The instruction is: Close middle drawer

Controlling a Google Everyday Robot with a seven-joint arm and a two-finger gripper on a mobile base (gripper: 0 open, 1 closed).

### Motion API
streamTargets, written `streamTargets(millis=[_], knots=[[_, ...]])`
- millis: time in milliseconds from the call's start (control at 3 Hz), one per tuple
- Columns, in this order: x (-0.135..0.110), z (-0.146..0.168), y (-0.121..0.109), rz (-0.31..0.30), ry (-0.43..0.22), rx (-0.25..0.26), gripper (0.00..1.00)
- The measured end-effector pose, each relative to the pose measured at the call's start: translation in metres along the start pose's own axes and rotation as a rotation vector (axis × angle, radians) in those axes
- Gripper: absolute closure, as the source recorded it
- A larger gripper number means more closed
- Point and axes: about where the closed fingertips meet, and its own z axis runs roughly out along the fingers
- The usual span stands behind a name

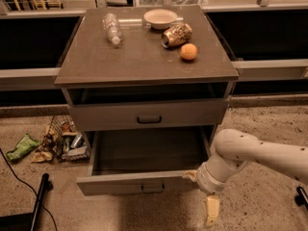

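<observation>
The middle drawer [144, 183] is pulled far out of the grey cabinet [144, 71]. Its flat front with a small dark centre handle [153, 188] faces me, and its inside looks empty. Above it is the taller upper drawer front [149, 115], nearly shut. The lowest drawer is hidden under the open one. My white arm [250, 153] reaches in from the right. My gripper [211, 211] hangs low, just right of the open drawer's front right corner, with a pale part at that front's right end.
On the cabinet top lie a plastic bottle [112, 28], a white bowl [160, 18], a crumpled can [176, 34] and an orange [188, 51]. A wire basket of litter [65, 141] sits left of the cabinet. A dark cable and pole [38, 196] lie at bottom left.
</observation>
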Motion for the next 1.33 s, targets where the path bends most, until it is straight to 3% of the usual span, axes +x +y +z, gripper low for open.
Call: streamTargets(millis=[667,1333], knots=[[0.050,0.037,-0.021,-0.011,0.004,-0.010,0.41],[0.104,0.056,-0.055,0.037,-0.021,0.025,0.88]])
